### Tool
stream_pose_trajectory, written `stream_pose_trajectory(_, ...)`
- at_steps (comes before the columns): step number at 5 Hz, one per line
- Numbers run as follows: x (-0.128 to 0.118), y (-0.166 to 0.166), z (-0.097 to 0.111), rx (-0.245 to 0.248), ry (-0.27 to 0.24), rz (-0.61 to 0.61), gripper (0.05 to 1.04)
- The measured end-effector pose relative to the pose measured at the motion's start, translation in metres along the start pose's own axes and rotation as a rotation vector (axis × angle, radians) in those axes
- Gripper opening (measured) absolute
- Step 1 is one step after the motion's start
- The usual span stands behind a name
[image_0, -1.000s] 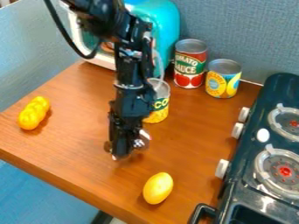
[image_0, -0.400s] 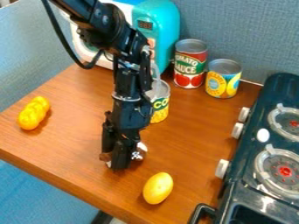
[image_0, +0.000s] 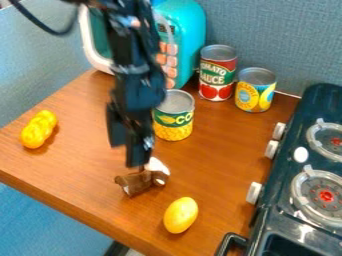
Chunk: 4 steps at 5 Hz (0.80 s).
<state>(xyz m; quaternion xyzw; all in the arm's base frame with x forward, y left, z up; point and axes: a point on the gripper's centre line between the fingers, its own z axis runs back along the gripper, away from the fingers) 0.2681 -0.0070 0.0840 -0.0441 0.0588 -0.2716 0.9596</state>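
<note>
Tabletop (image_0: 87, 150) glossy wood; oval yellow piece (image_0: 180, 215) smooth, plastic-looking; can tops metal.

Toy microwave (image_0: 186, 50) stands at the counter's (image_0: 87, 135) rear, behind three cans (image_0: 174, 117). Stove (image_0: 294, 180) sits right; brown-and-white toy (image_0: 139, 182) lies centrally, between two yellow items (image_0: 39, 129).

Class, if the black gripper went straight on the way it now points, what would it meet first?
Most likely the brown-and-white object on the wooden tabletop, since the gripper points down towards it. Depth is unclear from this slanted view, so it might meet the tabletop beside it instead.
</note>
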Motion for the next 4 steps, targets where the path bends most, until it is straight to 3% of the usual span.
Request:
stream_pose_trajectory(1, -0.027, 0.015, 0.033, 0.025, -0.063, 0.091, 1.003)
stream_pose_trajectory(2, -0.057, 0.042, 0.036, 0.066, -0.005, 0.23, 1.001)
stream_pose_trajectory(3, -0.082, 0.083, 0.038, 0.103, -0.023, 0.344, 1.001)
stream_pose_trajectory(4, -0.103, 0.125, 0.034, 0.086, -0.023, 0.416, 1.001)
